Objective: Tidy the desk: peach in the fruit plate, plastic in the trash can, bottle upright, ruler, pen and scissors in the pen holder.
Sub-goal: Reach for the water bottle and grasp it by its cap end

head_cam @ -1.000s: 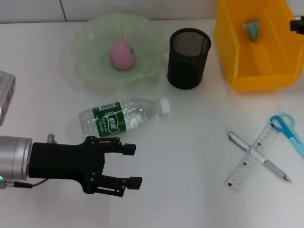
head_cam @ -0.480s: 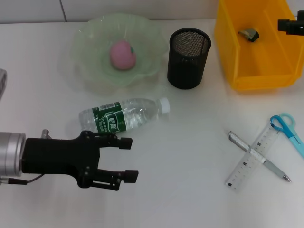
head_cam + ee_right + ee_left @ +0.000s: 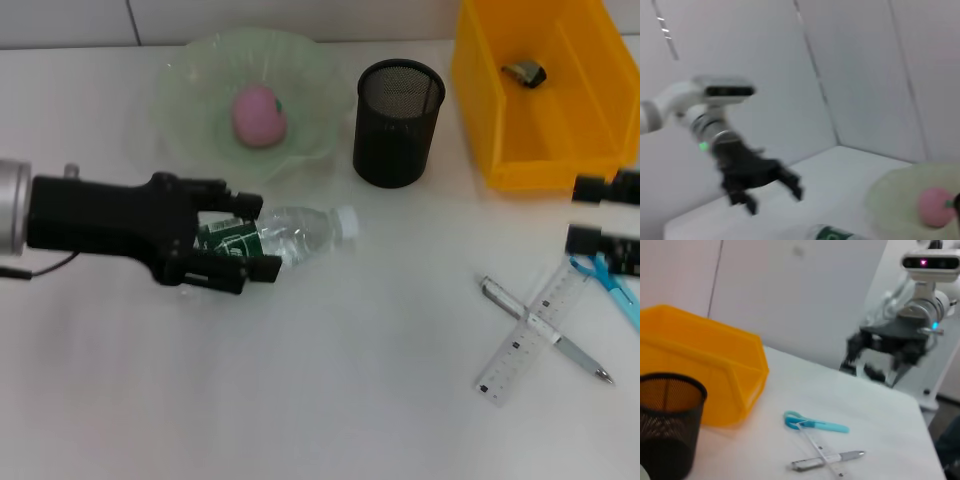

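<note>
High above the lying bottle with my left gripper, I have both fingers spread, not clenched. Bare desk lies open ahead. My right gripper, also spread, is cut off above the scissors.

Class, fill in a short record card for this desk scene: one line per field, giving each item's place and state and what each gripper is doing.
Peach: pink peach lying in the pale green glass fruit plate
Plastic: crumpled scrap inside the yellow plastic bin
Bottle: clear plastic water bottle lying on its side, white cap on
Pen holder: black mesh cup, upright
Stationery: clear ruler with silver pen crossed over it, blue scissors beside
Left gripper: open, high above the bottle's labelled end
Right gripper: open, above the scissors
</note>
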Motion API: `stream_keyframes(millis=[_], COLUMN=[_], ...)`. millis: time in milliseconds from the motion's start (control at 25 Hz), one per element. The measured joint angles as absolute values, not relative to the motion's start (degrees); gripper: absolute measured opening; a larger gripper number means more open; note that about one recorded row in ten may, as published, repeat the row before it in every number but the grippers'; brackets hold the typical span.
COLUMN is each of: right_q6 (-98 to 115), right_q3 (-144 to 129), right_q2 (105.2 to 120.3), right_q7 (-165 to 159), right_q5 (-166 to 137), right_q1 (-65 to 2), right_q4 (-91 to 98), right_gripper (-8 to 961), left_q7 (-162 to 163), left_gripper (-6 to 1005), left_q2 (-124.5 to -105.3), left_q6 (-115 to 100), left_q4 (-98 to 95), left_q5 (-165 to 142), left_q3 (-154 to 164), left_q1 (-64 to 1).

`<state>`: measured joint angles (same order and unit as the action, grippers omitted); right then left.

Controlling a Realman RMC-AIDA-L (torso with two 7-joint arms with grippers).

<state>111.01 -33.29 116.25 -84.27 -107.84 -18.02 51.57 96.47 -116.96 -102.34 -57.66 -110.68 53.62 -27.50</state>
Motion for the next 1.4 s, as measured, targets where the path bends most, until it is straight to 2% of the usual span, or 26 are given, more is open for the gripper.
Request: stream_keyframes(millis=[200, 480, 840, 1400], right_q6=[112.4, 113.6, 111.5, 109.9], right_q3=[-33.3, -32.5, -28.4, -29.0], right_q2=[114.92, 114.67, 114.17, 114.51], right_q7=[-76.7, -67.8, -65.4, -64.2], right_q5=[-109.0, -112.5, -113.0, -113.1], right_q1=[-16.1, -11.8, -10.2, -10.5], right_q4=[42.7, 36.6, 32.7, 31.0], right_gripper=[668, 668, 668, 668], left_q7=[102.0, 107.5, 110.6, 118.1], left_gripper=[791, 788, 784, 778], left_q2=[-118.59, -118.74, -119.10, -119.18], left_q6=[-99.3, -84.3, -69.6, -58.0], left_q4=[-60.0, -55.8, -55.8, -56.4], left_q5=[-118.8, -120.6, -121.0, -130.6], left_q3=[55.2, 69.0, 85.2, 96.8], left_q1=[-35.1, -41.6, -43.2, -42.7])
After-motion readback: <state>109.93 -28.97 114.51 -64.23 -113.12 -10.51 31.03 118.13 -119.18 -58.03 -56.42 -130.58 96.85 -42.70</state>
